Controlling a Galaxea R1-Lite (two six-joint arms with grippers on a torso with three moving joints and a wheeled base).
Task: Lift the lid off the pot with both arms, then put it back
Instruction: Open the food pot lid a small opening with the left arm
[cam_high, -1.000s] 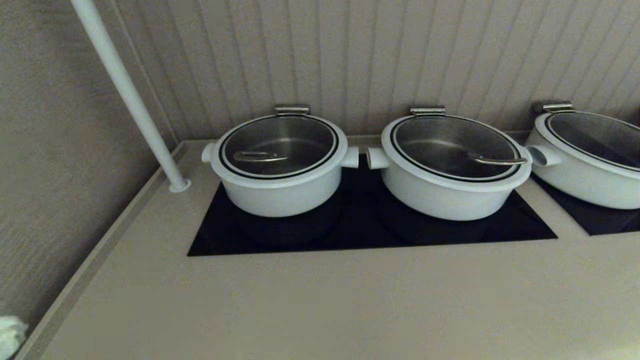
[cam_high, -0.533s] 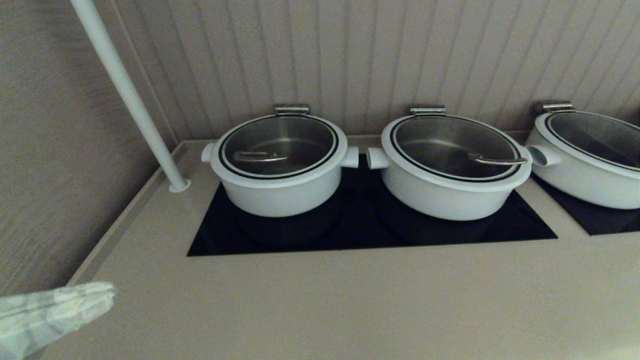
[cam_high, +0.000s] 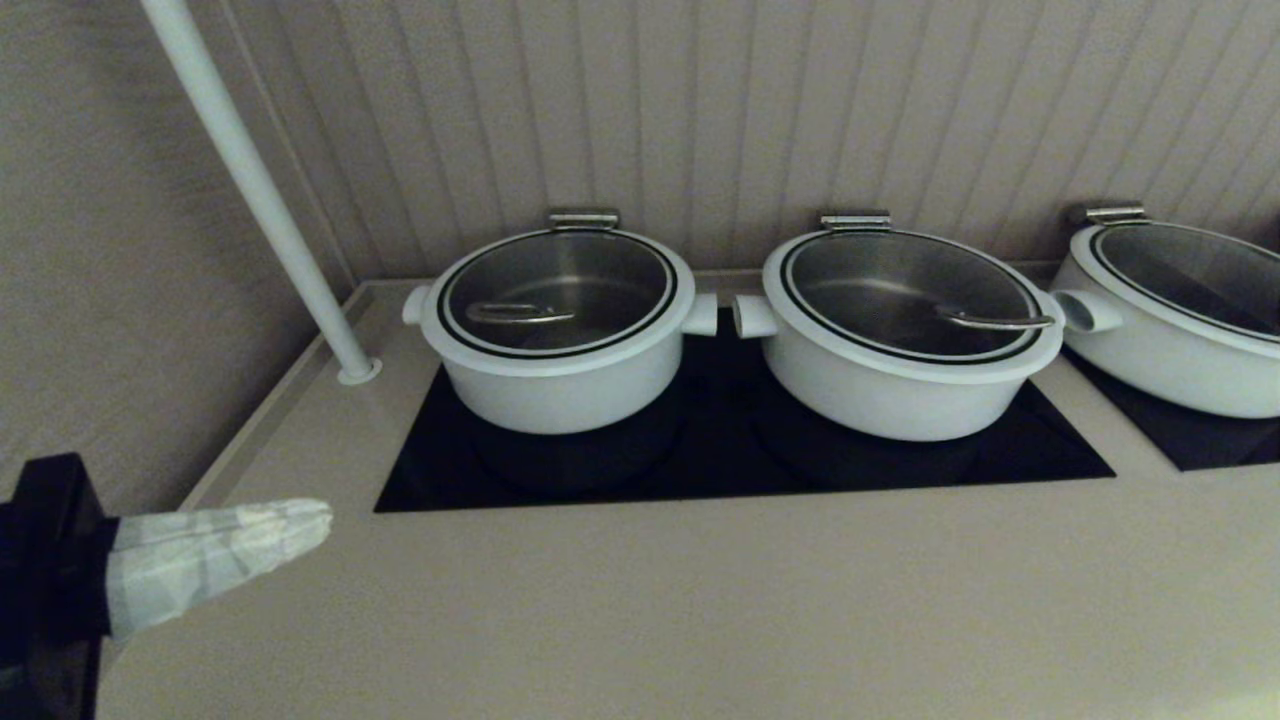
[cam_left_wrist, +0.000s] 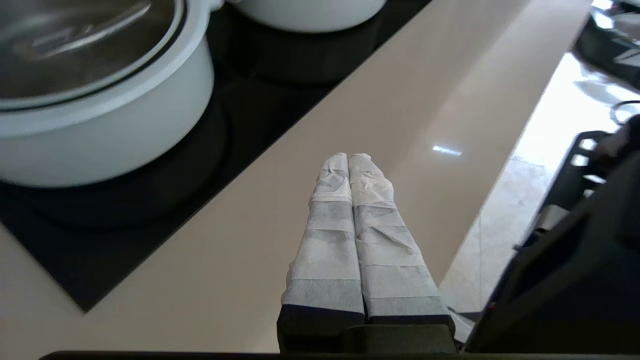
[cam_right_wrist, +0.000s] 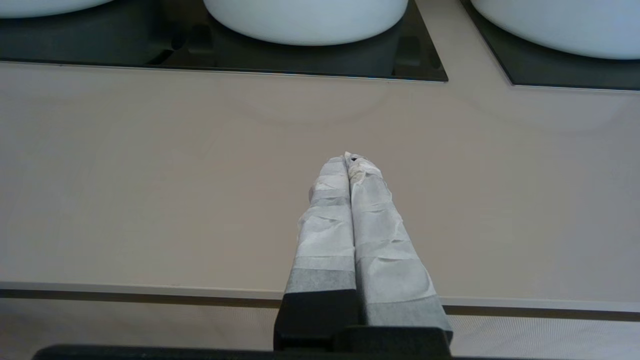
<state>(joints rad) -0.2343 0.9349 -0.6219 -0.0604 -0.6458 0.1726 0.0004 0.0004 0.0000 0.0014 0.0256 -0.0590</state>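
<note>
The pot (cam_high: 555, 385) is white with steep sides and stands at the left of the black cooktop (cam_high: 720, 470). Its glass lid (cam_high: 558, 345) sits closed on it, with the wire loop handle (cam_high: 515, 313) on the lid's left part. My left gripper (cam_high: 318, 518) is shut and empty, low at the left over the counter, well short of the pot. In the left wrist view the shut gripper (cam_left_wrist: 350, 157) points past the pot (cam_left_wrist: 115, 135) and lid (cam_left_wrist: 75, 97). My right gripper (cam_right_wrist: 348, 159) is shut and empty over the counter's front part, outside the head view.
A wider flaring pot (cam_high: 900, 385) with a like lid stands right of the task pot, and another (cam_high: 1170, 360) at the far right. A white pole (cam_high: 260, 195) rises at the back left corner. Walls close the left and back. The beige counter (cam_high: 700, 610) lies in front.
My left gripper has come into the head view from the lower left and moved forward and to the right over the counter. The pots and lids have not moved.
</note>
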